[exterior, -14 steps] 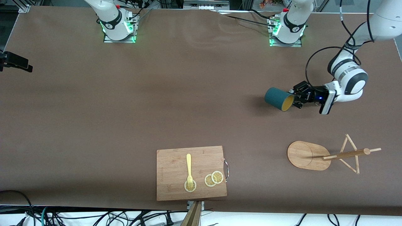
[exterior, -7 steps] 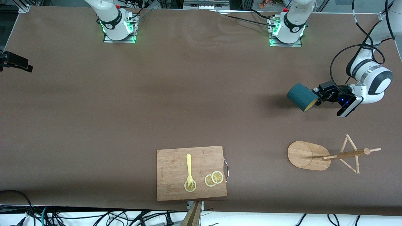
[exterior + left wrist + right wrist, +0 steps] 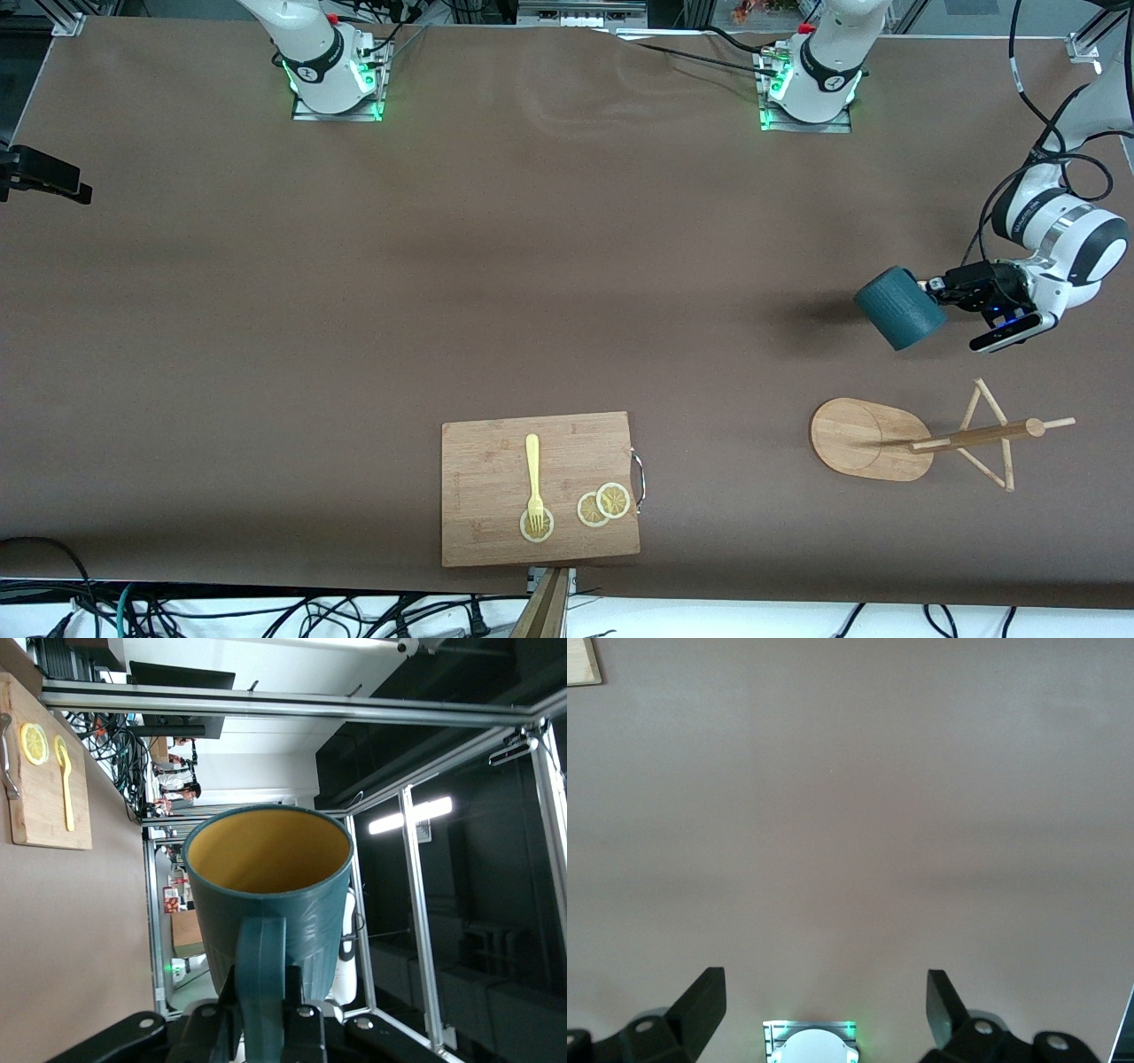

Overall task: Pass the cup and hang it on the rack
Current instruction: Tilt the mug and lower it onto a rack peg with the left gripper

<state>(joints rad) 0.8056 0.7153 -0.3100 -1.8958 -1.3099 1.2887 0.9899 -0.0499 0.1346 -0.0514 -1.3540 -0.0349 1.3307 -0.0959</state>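
My left gripper (image 3: 941, 288) is shut on the handle of the dark teal ribbed cup (image 3: 899, 308) and holds it on its side in the air, over bare table at the left arm's end. In the left wrist view the cup (image 3: 266, 877) shows its mustard-yellow inside, and its handle (image 3: 261, 974) sits between my left gripper's (image 3: 263, 1019) fingers. The wooden rack (image 3: 868, 439) stands on the table close to the cup's spot, apart from it, with its post and pegs (image 3: 983, 434). My right gripper (image 3: 824, 1010) is open and empty, high over the table, at the far left edge of the front view.
A rectangular wooden cutting board (image 3: 540, 487) with a yellow fork (image 3: 533, 474) and lemon slices (image 3: 602, 505) lies at the table's front edge, mid table. It also shows in the left wrist view (image 3: 40, 753). The two arm bases (image 3: 332, 71) stand along the back edge.
My left arm has carried the cup toward the left arm's end of the table and closer to the rack. It has turned so its yellow inside no longer shows from the front.
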